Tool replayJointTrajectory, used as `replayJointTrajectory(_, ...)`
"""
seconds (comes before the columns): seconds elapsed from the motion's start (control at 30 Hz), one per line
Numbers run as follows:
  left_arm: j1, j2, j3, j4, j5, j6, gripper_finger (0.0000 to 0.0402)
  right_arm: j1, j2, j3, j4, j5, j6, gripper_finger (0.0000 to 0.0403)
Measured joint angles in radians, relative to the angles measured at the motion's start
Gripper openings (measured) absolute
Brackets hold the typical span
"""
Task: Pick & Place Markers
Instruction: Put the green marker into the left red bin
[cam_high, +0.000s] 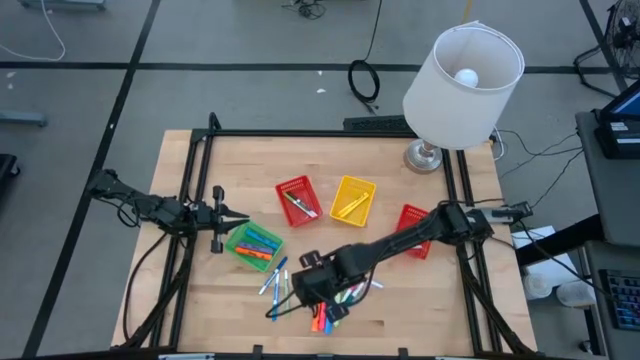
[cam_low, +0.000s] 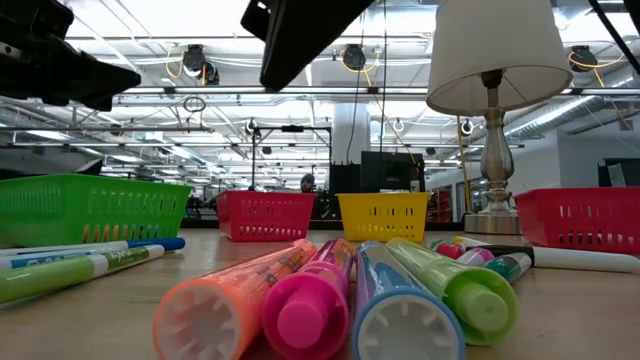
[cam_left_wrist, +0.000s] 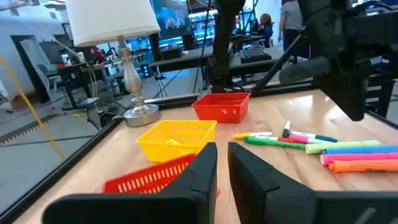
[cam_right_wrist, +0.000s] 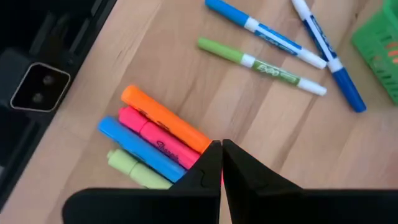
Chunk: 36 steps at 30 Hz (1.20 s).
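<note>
Four thick markers, orange (cam_right_wrist: 163, 123), pink (cam_right_wrist: 149, 135), blue (cam_right_wrist: 138, 149) and light green (cam_right_wrist: 134, 169), lie side by side on the table near its front edge (cam_high: 328, 312). My right gripper (cam_right_wrist: 221, 155) hovers shut above their ends, slanting down, with nothing between its fingers. Thin green (cam_right_wrist: 261, 65) and blue (cam_right_wrist: 264, 31) markers lie loose beside the green basket (cam_high: 255, 245), which holds several markers. My left gripper (cam_left_wrist: 222, 158) waits at the table's left, level, its fingers a narrow gap apart and holding nothing.
A red basket (cam_high: 298, 200) and a yellow basket (cam_high: 352, 198) stand mid-table, and a second red basket (cam_high: 415, 232) lies partly under my right arm. A lamp (cam_high: 462, 75) stands at the far right. More thin markers (cam_left_wrist: 292, 138) lie right of the thick ones.
</note>
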Motion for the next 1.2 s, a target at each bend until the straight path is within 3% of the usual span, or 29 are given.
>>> replayJointTrajectory(0.2, 0.000, 0.000, 0.000, -0.006, 0.000, -0.026, 0.0049, 0.026, 0.001, -0.044, 0.034, -0.001, -0.034, 0.0039)
replayJointTrajectory(0.43, 0.000, 0.000, 0.000, -0.006, 0.000, 0.005, 0.0049, 0.061, -0.001, -0.078, -0.103, 0.003, -0.071, 0.0118)
replayJointTrajectory(0.6, 0.000, 0.000, 0.000, -0.006, -0.009, 0.006, 0.0049, 0.083, -0.001, -0.085, -0.125, 0.075, -0.107, 0.0150)
replayJointTrajectory(0.8, 0.000, 0.000, 0.000, -0.005, -0.009, 0.004, 0.0049, 0.106, -0.001, -0.085, -0.114, 0.083, -0.228, 0.0168)
replayJointTrajectory(1.2, 0.000, 0.000, 0.000, -0.005, -0.009, -0.002, 0.0049, 0.112, -0.001, -0.134, -0.006, 0.074, -0.272, 0.0169)
